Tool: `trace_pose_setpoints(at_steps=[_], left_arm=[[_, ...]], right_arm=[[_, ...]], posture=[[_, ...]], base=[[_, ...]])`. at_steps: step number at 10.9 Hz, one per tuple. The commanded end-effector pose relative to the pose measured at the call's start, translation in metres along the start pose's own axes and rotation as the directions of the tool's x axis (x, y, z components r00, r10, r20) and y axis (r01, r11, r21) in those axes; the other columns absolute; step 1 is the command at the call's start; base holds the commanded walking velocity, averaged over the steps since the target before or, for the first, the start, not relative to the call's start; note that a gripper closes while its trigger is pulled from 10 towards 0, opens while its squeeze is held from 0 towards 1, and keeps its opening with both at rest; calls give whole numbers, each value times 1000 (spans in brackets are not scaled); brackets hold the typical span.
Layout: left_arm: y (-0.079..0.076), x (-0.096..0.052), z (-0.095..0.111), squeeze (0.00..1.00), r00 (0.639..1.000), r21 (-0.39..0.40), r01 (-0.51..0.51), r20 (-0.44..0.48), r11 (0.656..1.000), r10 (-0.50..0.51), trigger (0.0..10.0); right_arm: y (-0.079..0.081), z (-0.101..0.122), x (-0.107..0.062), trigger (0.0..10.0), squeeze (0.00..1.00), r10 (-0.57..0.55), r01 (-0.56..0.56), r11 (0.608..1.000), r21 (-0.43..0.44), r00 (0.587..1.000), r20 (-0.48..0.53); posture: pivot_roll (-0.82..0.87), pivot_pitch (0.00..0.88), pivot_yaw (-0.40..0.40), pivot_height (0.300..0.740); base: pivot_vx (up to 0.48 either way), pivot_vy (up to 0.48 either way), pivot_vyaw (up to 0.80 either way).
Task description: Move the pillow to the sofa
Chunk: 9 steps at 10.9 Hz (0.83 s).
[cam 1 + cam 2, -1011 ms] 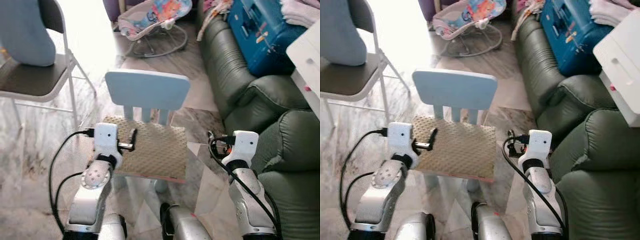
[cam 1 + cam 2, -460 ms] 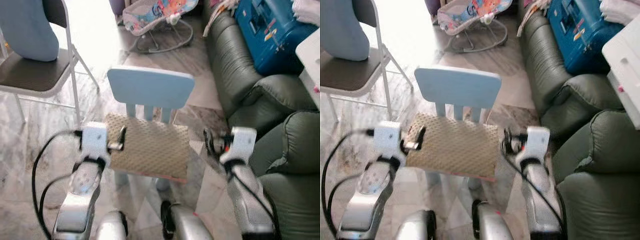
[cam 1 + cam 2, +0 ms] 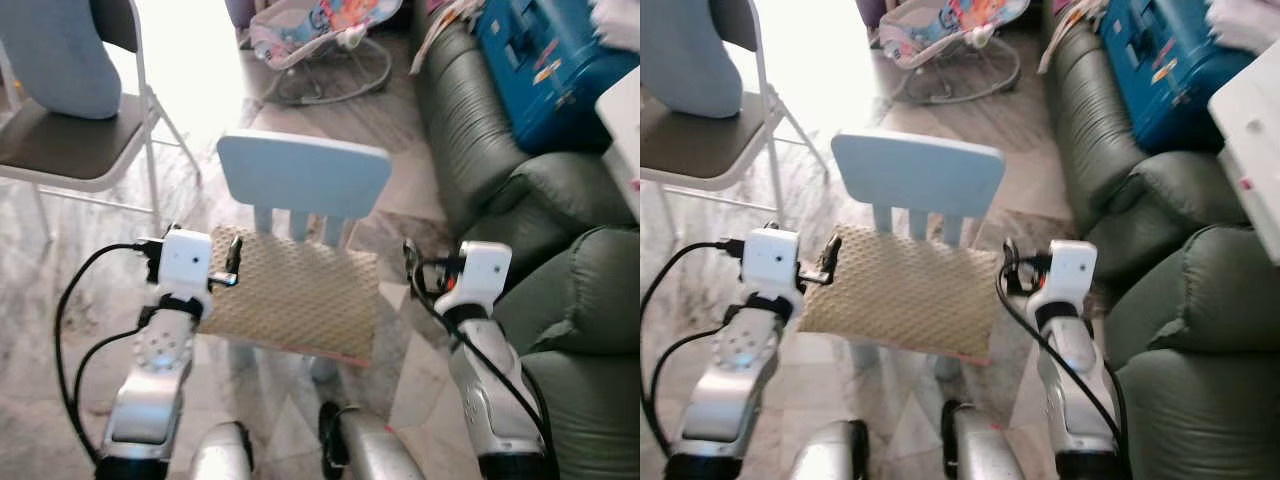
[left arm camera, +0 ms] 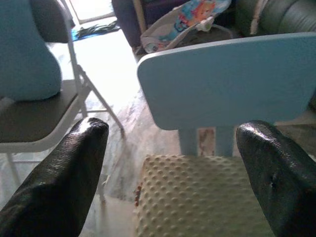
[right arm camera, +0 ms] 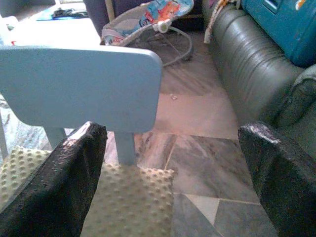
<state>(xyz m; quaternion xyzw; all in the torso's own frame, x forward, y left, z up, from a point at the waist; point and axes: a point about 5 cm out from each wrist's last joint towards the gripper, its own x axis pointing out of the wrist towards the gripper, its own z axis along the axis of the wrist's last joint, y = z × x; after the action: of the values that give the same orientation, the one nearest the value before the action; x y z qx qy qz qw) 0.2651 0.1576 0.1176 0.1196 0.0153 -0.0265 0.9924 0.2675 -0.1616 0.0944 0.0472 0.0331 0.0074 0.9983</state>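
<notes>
A beige dotted pillow lies flat on the seat of a small light blue chair right in front of me. My left gripper hovers open at the pillow's left far corner, fingers pointing forward. At the pillow's right edge, level with it, my right gripper is open too. In the left wrist view the pillow sits low between the wide-spread fingers of the left gripper. The right wrist view shows the pillow's corner between the right gripper fingers. The dark green sofa runs along my right.
A blue suitcase lies on the sofa's far seat. A white box juts in at the right edge. A folding chair with a blue cushion stands at the left. A baby bouncer sits beyond on the marble floor.
My left arm has swung outward, from over the pillow's left part to its left corner. The right gripper has edged closer to the pillow's right edge. The view shifted slightly.
</notes>
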Motion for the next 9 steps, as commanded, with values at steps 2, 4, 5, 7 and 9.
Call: trace_pose_setpoints(at_steps=[2,4,5,7,9], left_arm=[[-4,1,-2,0,1000,26,22,1,999,-22,10000],[-1,-4,-5,0,999,53,35,-6,998,-34,10000],[-4,-13,-9,0,999,56,40,-22,998,-39,10000],[-8,-25,-27,0,995,77,72,-74,994,-66,10000],[4,-9,-10,0,997,122,61,-57,991,-54,10000]], right_arm=[[-8,0,0,10000,0,-20,20,1000,3,1000,3],[-8,-1,-9,10000,0,-27,27,1000,1,1000,-4],[-11,-6,-20,10000,0,-25,24,1000,-7,999,-27],[-1,-25,-31,10000,0,30,-29,999,21,997,-76],[0,-4,-14,10000,0,-5,6,998,56,1000,-10]], posture=[[17,197,-45,740],[4,234,-40,740],[2,246,-42,740],[37,207,-32,740],[58,162,-17,740]], base=[[0,0,0],[0,0,0],[0,0,0],[0,0,0],[0,0,0]])
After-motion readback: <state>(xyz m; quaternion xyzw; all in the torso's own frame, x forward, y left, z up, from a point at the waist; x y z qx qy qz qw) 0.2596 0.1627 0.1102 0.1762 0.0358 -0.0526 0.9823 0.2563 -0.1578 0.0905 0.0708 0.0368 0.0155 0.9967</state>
